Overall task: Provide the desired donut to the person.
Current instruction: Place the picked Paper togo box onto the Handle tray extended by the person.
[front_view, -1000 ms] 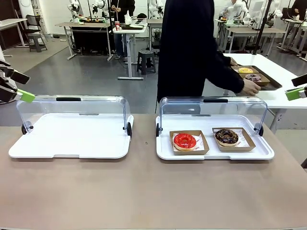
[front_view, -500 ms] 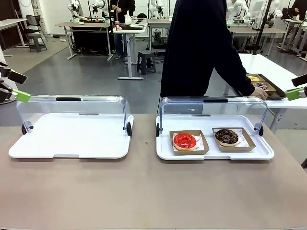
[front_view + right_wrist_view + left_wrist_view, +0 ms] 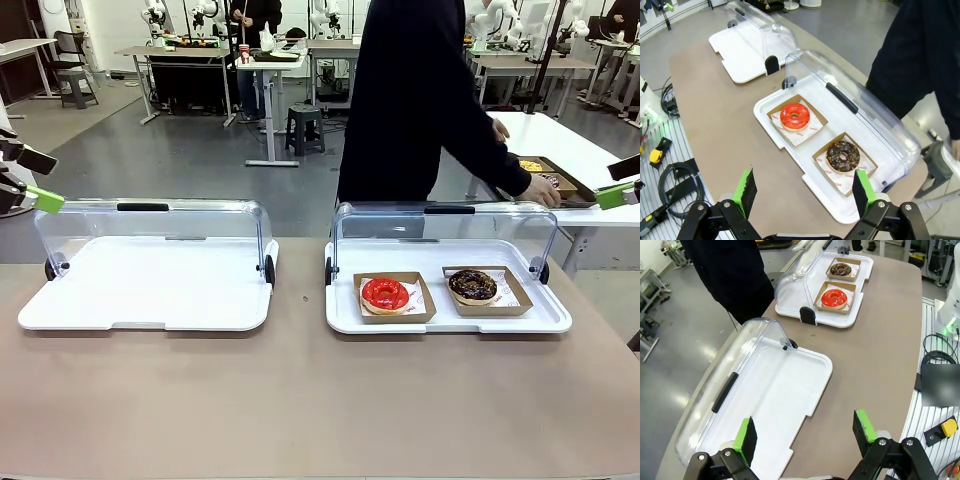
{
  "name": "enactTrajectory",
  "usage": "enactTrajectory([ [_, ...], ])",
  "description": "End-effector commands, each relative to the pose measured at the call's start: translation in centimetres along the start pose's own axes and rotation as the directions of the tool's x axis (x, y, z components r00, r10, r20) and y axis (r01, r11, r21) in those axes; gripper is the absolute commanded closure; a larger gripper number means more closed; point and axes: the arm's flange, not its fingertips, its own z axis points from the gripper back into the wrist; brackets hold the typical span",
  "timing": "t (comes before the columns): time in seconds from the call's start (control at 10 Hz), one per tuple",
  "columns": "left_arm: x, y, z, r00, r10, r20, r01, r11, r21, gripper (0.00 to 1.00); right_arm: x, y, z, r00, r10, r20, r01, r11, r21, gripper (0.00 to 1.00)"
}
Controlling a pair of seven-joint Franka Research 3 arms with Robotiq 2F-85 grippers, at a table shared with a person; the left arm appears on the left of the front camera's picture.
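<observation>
Two donuts sit in brown paper trays on the right white tray (image 3: 343, 313), whose clear lid (image 3: 445, 232) is swung up: a red-glazed donut (image 3: 385, 293) (image 3: 834, 298) (image 3: 794, 116) and a chocolate donut (image 3: 472, 286) (image 3: 841, 268) (image 3: 842, 155). The person (image 3: 420, 100) in black stands behind that tray, turned toward a side table, one hand (image 3: 545, 189) on a brown tray (image 3: 560, 183) there. My left gripper (image 3: 42, 180) (image 3: 805, 432) hangs open at the far left, above the table. At the far right my right gripper (image 3: 620, 182) (image 3: 804, 192) is open too, high up beside the donuts. Neither holds anything.
An empty white tray (image 3: 150, 290) (image 3: 775, 395) with its clear lid (image 3: 150, 228) raised lies on the left half of the table. The brown tabletop (image 3: 300, 400) in front of both trays is bare. The white side table (image 3: 590, 205) stands at the back right.
The person has stepped to the right and the hand has slid the brown tray on the side table. Both grippers have stayed open and almost still.
</observation>
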Motion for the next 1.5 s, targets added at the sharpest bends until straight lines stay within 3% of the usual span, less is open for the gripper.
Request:
enactTrajectory([
  [0.0, -0.08, 0.05, 0.04, 1.000, 0.004, -0.001, -0.004, 1.000, 0.002, 0.00, -0.14, 0.01, -0.36, 1.000, 0.003, 0.018, -0.003, 1.000, 0.013, 0.00],
  [1.4, -0.08, 0.05, 0.04, 1.000, 0.004, -0.001, -0.004, 1.000, 0.002, 0.00, -0.14, 0.01, -0.36, 1.000, 0.003, 0.018, -0.003, 1.000, 0.013, 0.00],
])
